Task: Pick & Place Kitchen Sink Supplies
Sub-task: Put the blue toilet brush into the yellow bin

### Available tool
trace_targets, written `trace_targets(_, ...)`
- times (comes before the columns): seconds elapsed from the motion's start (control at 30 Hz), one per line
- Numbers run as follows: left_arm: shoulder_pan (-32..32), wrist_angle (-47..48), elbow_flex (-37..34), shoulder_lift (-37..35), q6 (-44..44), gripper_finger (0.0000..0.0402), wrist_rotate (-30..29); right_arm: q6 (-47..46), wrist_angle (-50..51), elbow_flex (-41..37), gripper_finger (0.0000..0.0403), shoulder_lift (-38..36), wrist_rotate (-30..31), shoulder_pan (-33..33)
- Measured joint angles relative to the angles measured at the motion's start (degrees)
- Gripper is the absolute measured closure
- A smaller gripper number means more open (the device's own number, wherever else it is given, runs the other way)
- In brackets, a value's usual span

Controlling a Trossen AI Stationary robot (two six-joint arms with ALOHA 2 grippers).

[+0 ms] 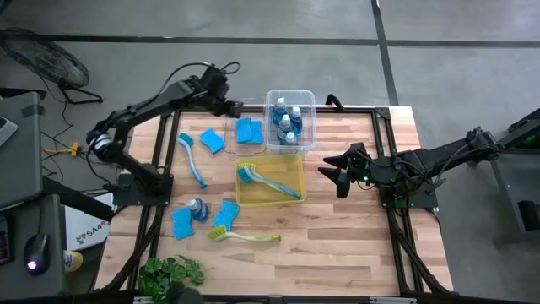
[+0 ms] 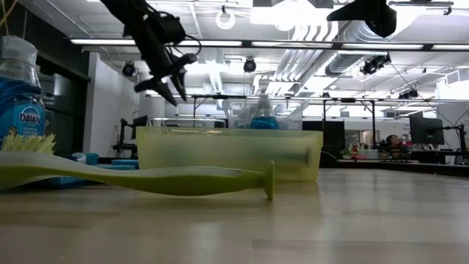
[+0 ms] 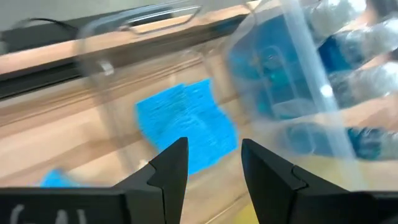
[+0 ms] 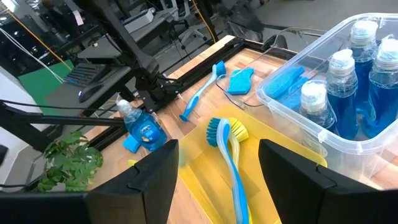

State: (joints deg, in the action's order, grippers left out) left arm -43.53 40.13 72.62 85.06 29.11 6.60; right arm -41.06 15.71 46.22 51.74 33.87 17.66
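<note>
Bottles number five: four (image 1: 288,123) stand in the clear bin (image 1: 291,98) at upper centre of the high view, one (image 1: 197,208) on the table lower left. Sponges number five: two (image 1: 248,130) just left of that bin, one (image 1: 212,141) farther left, two (image 1: 182,222) by the lone bottle. Brushes number four: two (image 1: 268,181) in the yellow bin (image 1: 293,165), one (image 1: 192,159) left, one (image 1: 246,236) below. Left gripper (image 1: 239,108) hovers over the bin-side sponges, fingers parted, empty. Right gripper (image 1: 334,175), centre right, open, empty.
</note>
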Motion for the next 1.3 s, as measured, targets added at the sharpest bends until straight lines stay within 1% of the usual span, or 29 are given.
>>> trace_targets(0.13, 0.00, 8.40, 0.00, -2.96, -2.25, 0.0254, -5.48, 0.09, 0.02, 0.00, 0.0187, -0.01, 0.09, -0.01)
trace_targets(0.33, 0.00, 20.10, 0.00, -3.26, -4.97, 0.0254, -10.97, 0.06, 0.74, 0.01, 0.0187, 0.00, 0.11, 0.00)
trace_targets(0.4, 0.02, 21.91, 0.00, -3.22, -5.16, 0.0254, -13.05, 0.01, 1.01, 0.00, 0.0187, 0.00, 0.11, 0.01)
trace_targets(0.5, 0.02, 23.66, 0.00, -3.18, -6.12, 0.0254, -14.20, -0.02, 1.02, 0.00, 0.0187, 0.01, 0.11, 0.01)
trace_targets(0.67, -0.02, 25.65, -0.04, -3.18, -8.63, 0.0254, -15.12, -0.51, 1.01, 0.00, 0.0187, 0.01, 0.08, 0.01)
trace_targets(0.8, -0.02, 25.85, -1.76, -3.18, -7.45, 0.0252, -14.87, -1.47, 1.28, 0.01, 0.0187, 0.01, 0.04, 0.01)
trace_targets(0.9, -0.02, 25.86, -5.50, -3.18, -4.66, 0.0236, -14.65, -1.69, 1.26, 0.02, 0.0187, 0.01, 0.02, -0.01)
trace_targets(1.03, -0.02, 24.02, -12.46, -3.16, 1.21, 0.0192, -11.38, -2.51, 1.48, 0.00, 0.0187, 0.01, -0.02, 0.00)
trace_targets(1.17, 0.02, 23.72, -17.81, -3.13, 7.00, 0.0147, -12.15, -2.60, 1.48, 0.00, 0.0187, 0.01, -0.07, 0.00)
trace_targets(1.3, 0.02, 23.48, -21.46, -3.59, 12.32, 0.0122, -12.52, -2.64, 1.74, 0.00, 0.0187, 0.01, -0.04, 0.01)
